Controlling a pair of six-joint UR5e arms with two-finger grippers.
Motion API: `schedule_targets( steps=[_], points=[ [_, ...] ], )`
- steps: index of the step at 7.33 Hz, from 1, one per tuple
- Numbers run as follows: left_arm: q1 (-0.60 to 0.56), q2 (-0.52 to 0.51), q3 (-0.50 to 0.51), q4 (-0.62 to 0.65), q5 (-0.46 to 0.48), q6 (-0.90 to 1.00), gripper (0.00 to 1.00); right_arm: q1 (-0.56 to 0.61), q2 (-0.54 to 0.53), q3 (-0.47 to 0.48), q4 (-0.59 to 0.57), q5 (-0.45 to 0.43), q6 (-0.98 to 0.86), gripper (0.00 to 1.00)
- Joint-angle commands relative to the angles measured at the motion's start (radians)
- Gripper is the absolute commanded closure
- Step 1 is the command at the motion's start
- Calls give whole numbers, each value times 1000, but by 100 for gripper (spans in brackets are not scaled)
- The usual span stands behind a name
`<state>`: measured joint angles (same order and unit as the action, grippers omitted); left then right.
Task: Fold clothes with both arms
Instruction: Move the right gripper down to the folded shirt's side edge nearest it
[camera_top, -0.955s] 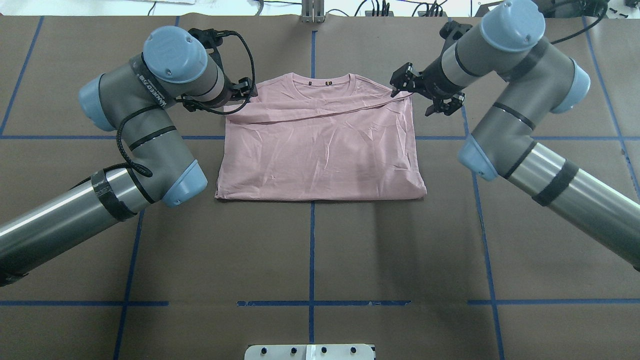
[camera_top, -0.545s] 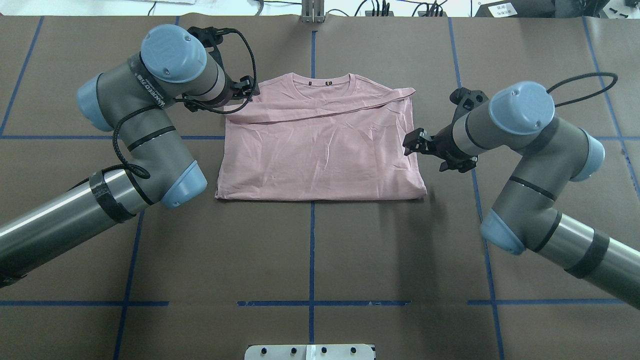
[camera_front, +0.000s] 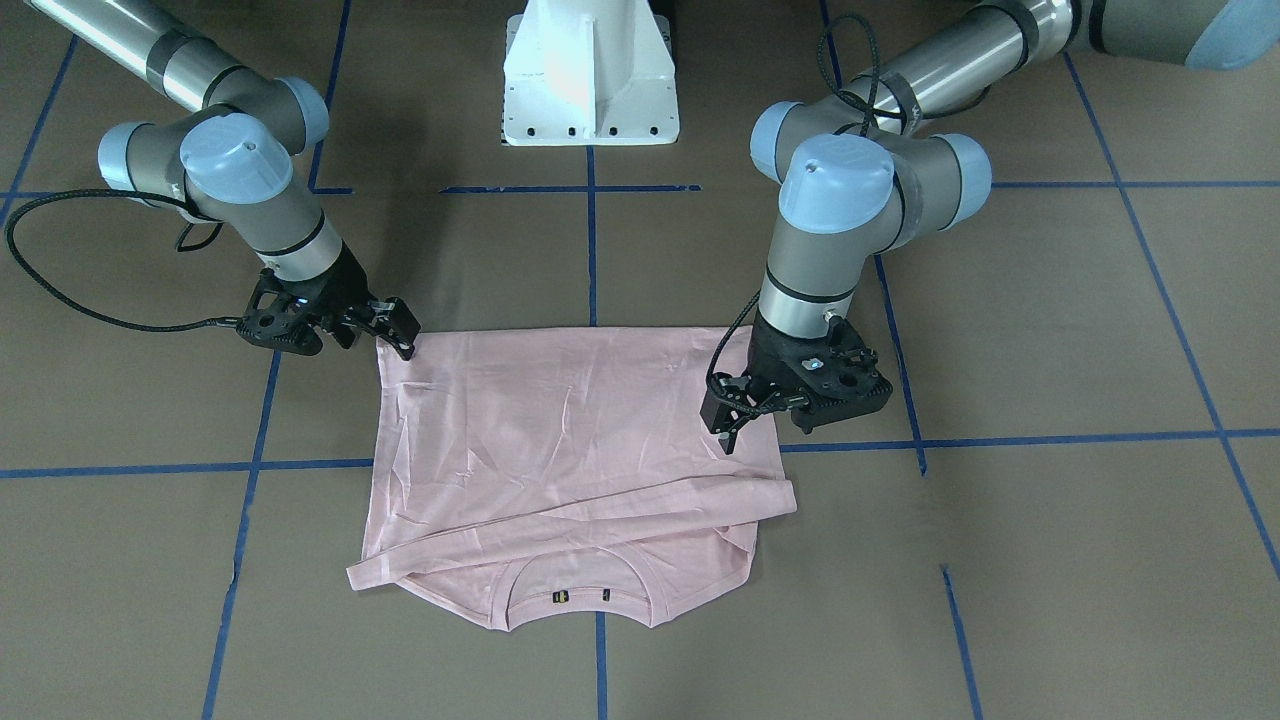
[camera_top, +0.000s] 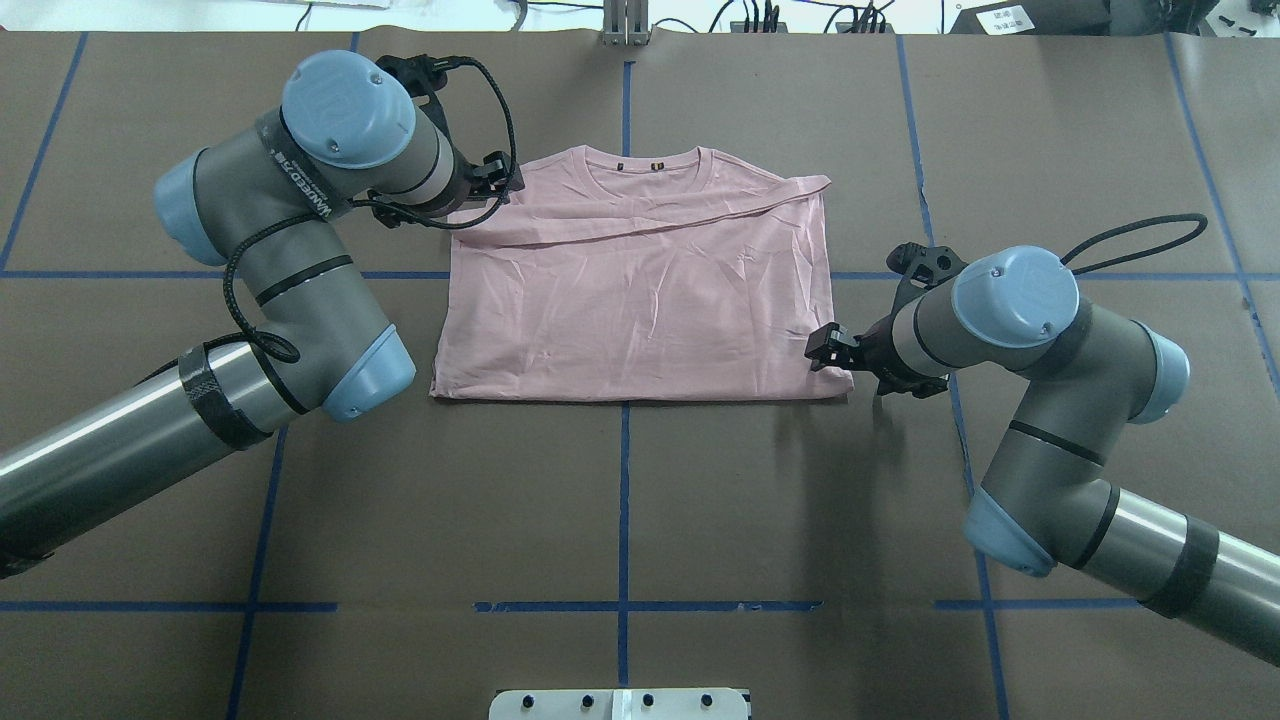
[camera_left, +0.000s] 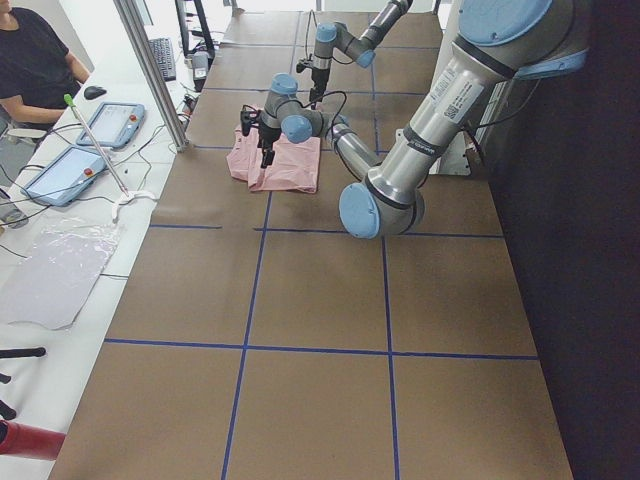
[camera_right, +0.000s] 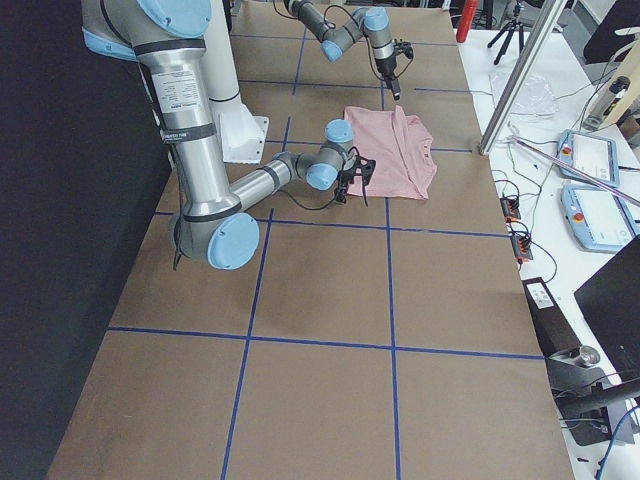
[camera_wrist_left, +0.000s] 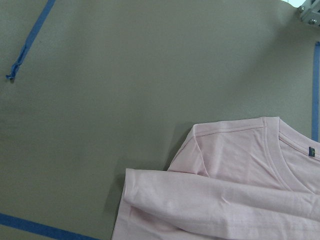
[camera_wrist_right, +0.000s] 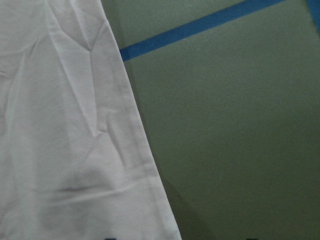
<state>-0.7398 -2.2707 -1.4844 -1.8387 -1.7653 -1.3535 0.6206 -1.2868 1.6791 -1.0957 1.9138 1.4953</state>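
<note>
The right gripper (camera_top: 826, 352), jaws apart and empty, has dropped from the T-shirt's (camera_top: 640, 300) far right shoulder to its near right hem corner. The left gripper (camera_top: 497, 181), closure unclear, stays at the far left shoulder. With the sleeves folded in and the shirt flat, a lengthwise fold looks next.

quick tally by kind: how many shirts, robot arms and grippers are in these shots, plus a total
pink T-shirt: 1
robot arms: 2 (left arm, right arm)
grippers: 2 (left gripper, right gripper)
total: 5
</note>
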Motion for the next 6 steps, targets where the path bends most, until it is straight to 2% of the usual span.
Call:
schedule_targets(
  steps=[1, 2, 3, 6],
  points=[
    [2, 3, 0, -1, 1, -3, 0, -5, 0, 2, 0, 2, -1, 56],
    [2, 3, 0, -1, 1, -3, 0, -7, 3, 4, 0, 5, -3, 95],
    [3, 5, 0, -1, 3, -3, 0, -7, 12, 4, 0, 2, -1, 100],
    [5, 3, 3, -1, 1, -3, 0, -12, 14, 13, -1, 28, -10, 100]
  ],
)
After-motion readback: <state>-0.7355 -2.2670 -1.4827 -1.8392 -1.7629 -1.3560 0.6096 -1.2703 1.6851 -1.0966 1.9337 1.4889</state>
